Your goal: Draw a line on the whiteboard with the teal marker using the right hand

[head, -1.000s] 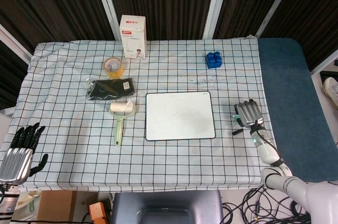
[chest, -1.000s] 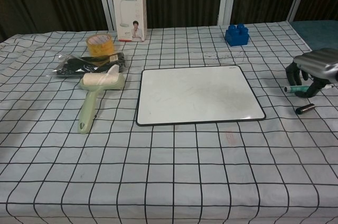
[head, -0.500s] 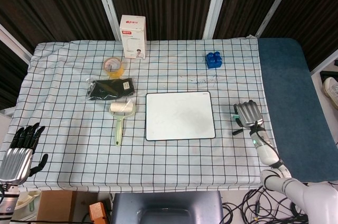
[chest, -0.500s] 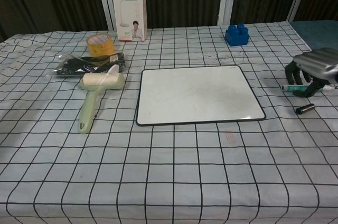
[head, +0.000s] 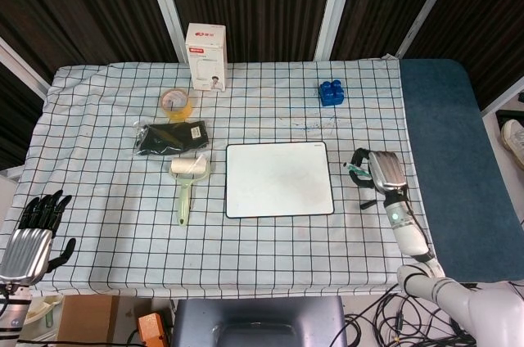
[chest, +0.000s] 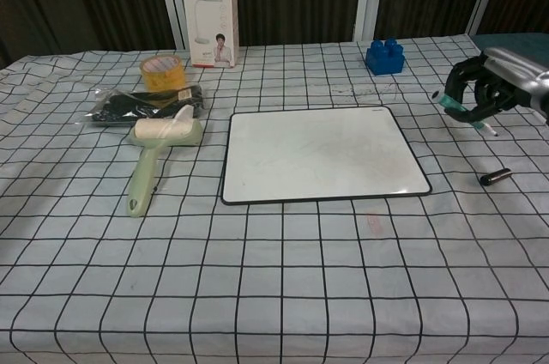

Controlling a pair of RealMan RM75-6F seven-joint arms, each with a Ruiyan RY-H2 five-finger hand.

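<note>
Marker handling is the concern here: the teal marker (chest: 463,112) is a slim, light, rigid stick with a smooth barrel, so it will likely twist or slide in a loose grip once its tip drags on the board. The right hand (chest: 496,89) grasps it, fingers curled around the barrel, lifted clear of the checkered cloth (chest: 283,295) just to the right of the whiteboard (chest: 322,154). In the chest view the marker sits tilted, teal end up and toward the board, pale tip pointing down and away. The grip looks to fall around the middle of the barrel; a hold closer to the tip would probably give firmer control, though the pictures do not show exactly where the fingers press. A small dark piece, possibly the cap (chest: 496,177), lies on the cloth below the hand. The whiteboard is thin, flat and unfixed, so heavy pressure could shift it. The left hand (head: 34,232) hangs off the table's near left corner, fingers apart, holding nothing
</note>
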